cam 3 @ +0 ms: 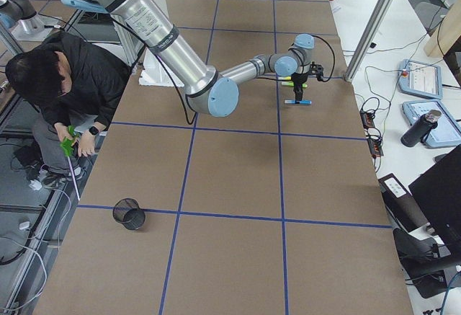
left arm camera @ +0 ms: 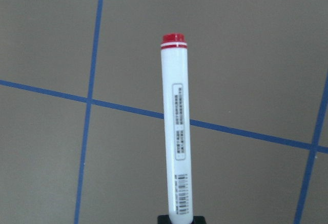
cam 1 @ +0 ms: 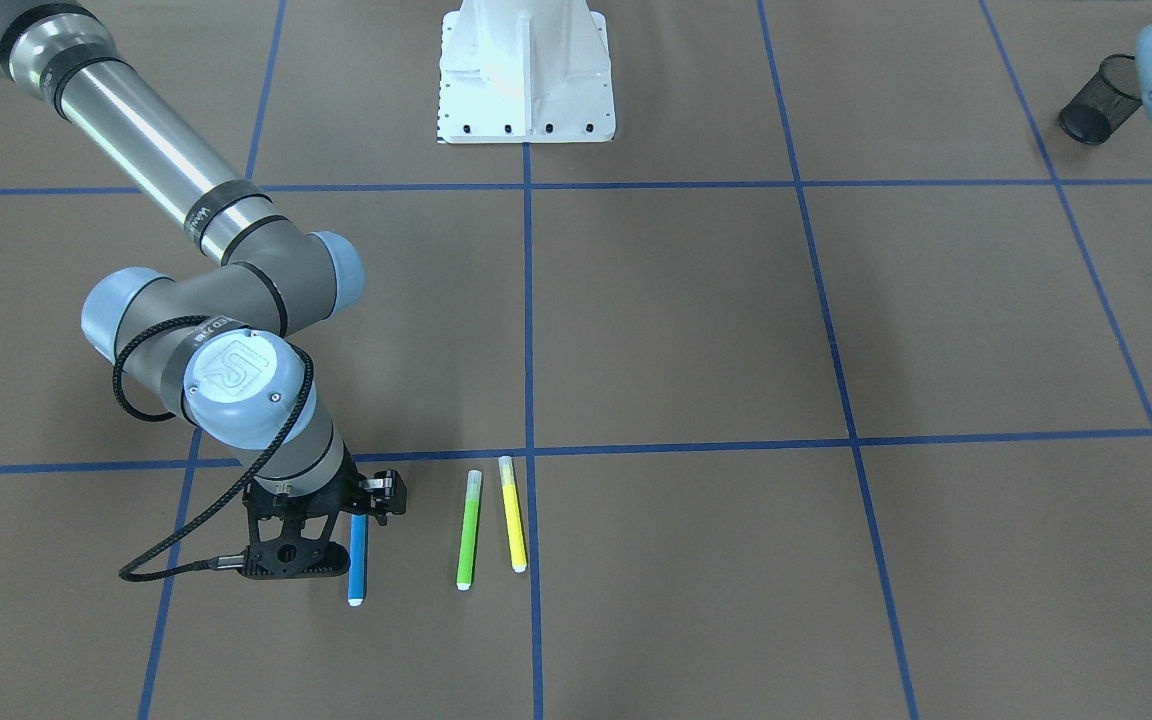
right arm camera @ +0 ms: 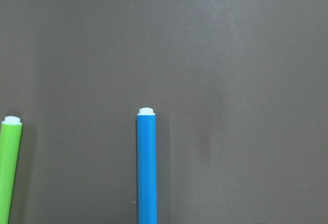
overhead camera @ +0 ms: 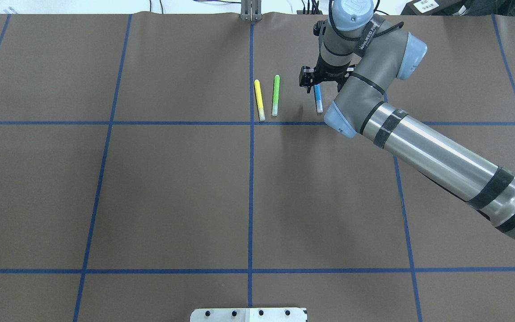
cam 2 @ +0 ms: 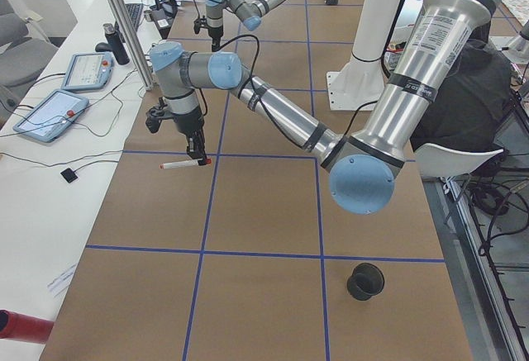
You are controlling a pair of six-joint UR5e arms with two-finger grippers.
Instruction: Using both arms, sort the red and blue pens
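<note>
Your right gripper (cam 1: pixel 357 520) hangs low over the middle of the blue highlighter (cam 1: pixel 357 565). That pen lies on the tabletop (cam 1: pixel 686 320) far from the robot's base, near the green highlighter (cam 1: pixel 468 530) and the yellow highlighter (cam 1: pixel 513 528). Its fingers are spread, not yet pinching the barrel. The left gripper (cam 2: pixel 196 148) stands at the capped end of the red marker (cam 2: pixel 178 163), well apart toward the tabletop's left end, and its fingers are closed on the barrel. Centre the blue barrel between the fingers, close squarely across it, then lift straight up. An end grip will likely let the marker droop, so squeeze firmly and move slowly.
</note>
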